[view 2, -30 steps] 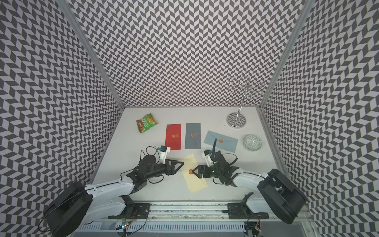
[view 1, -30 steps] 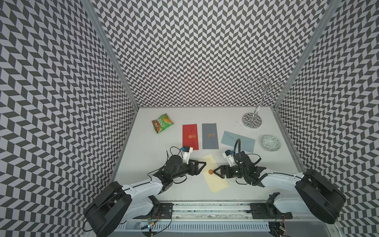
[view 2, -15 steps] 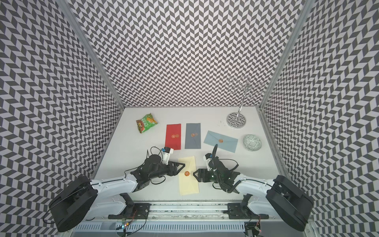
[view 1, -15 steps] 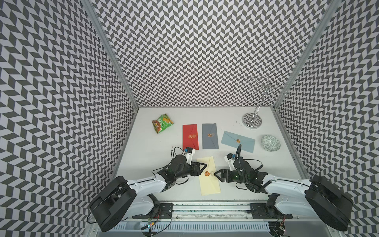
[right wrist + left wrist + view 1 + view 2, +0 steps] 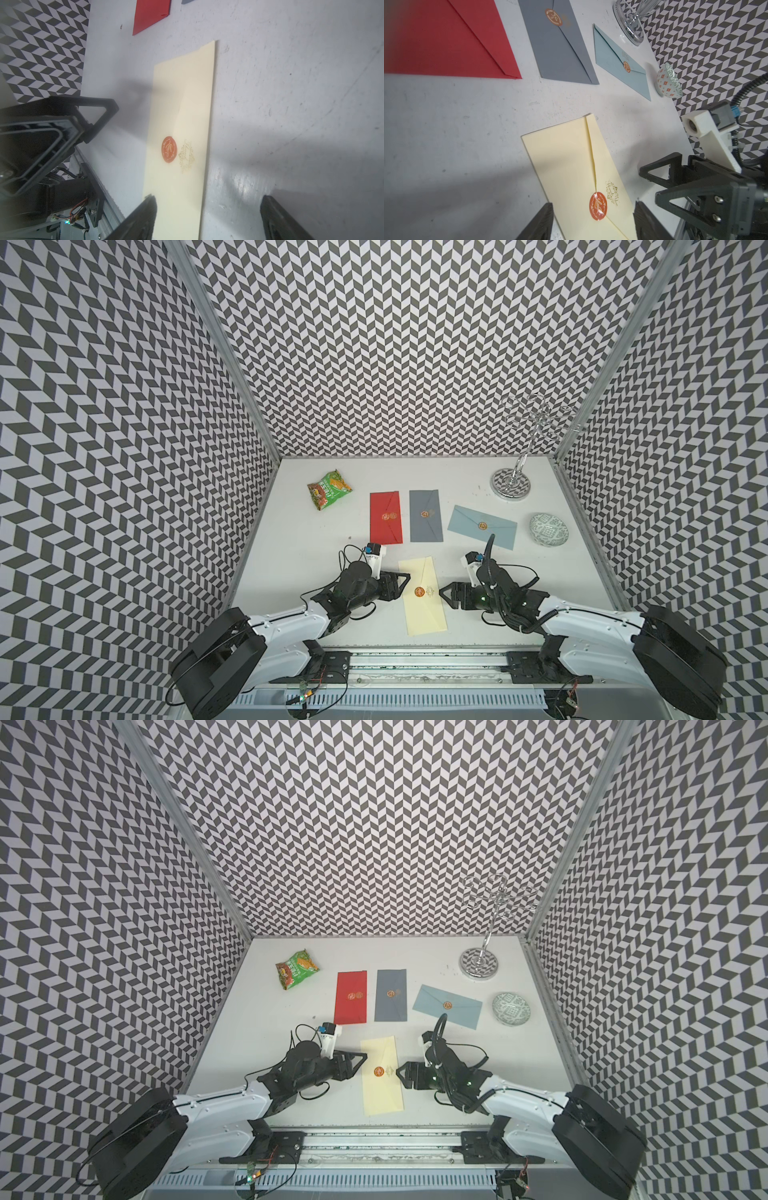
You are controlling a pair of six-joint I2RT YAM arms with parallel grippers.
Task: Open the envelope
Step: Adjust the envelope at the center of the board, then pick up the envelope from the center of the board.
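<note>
A cream envelope [image 5: 424, 605] lies flat near the table's front, flap down under an orange round seal [image 5: 419, 592]. My left gripper [image 5: 402, 585] is at its left long edge, open and low over the table. In the left wrist view the left gripper [image 5: 593, 204] has the seal [image 5: 598, 205] between its spread fingers, which hold nothing. My right gripper [image 5: 443, 592] faces it from the right edge, also open. In the right wrist view the right gripper [image 5: 207, 197] straddles the edge of the envelope [image 5: 182, 124].
Behind the cream one lie a red envelope [image 5: 385, 517], a grey envelope [image 5: 425, 515] and a light blue envelope [image 5: 482, 526]. A green snack bag [image 5: 329, 489] is at the back left. A patterned bowl [image 5: 549, 529] and a metal stand [image 5: 511, 485] are at the right.
The cream envelope has turned from a slant to lie nearly straight front to back. Both grippers now sit just outside its long edges, and the left jaws have narrowed a little.
</note>
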